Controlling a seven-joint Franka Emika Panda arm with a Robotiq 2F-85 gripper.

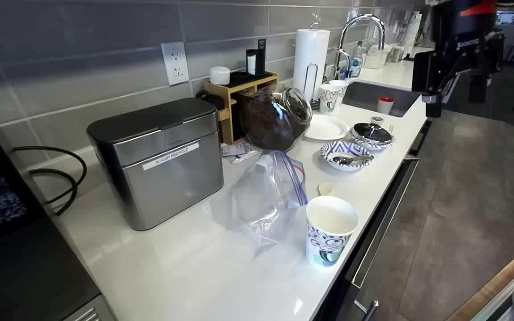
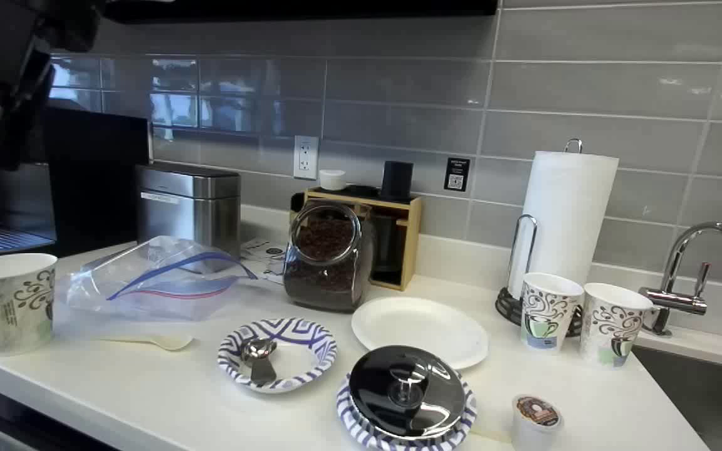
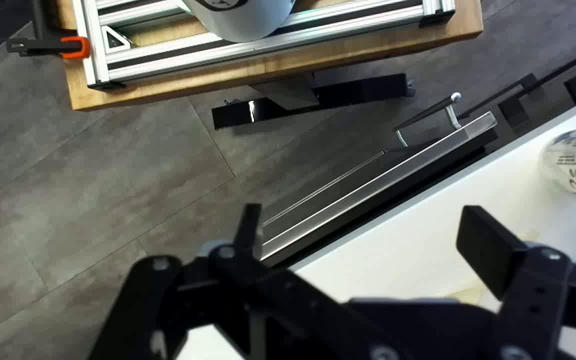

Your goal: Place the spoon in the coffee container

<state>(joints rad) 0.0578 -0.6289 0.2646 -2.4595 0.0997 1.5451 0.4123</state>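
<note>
Fingers (image 3: 488,250) are spread wide and empty. The metal spoon (image 2: 262,364) is cradled in a patterned bowl (image 2: 323,349), its long axis aligned front-to-back on the desk (image 2: 148,388), handle pointed at the front edge; the coffee jar (image 2: 322,283) is seen nearer the wall (image 2: 398,94).

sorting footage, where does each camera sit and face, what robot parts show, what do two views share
Exterior view: near the bin, looking along the counter toward the sink; gripper top right.
Exterior view: before the counter, facing the tiled wall; gripper top left, cut off.
Wrist view: behind the gripper, looking down at floor and counter; open fingers low in frame.
Both exterior views share the coffee jar and paper towels.
</note>
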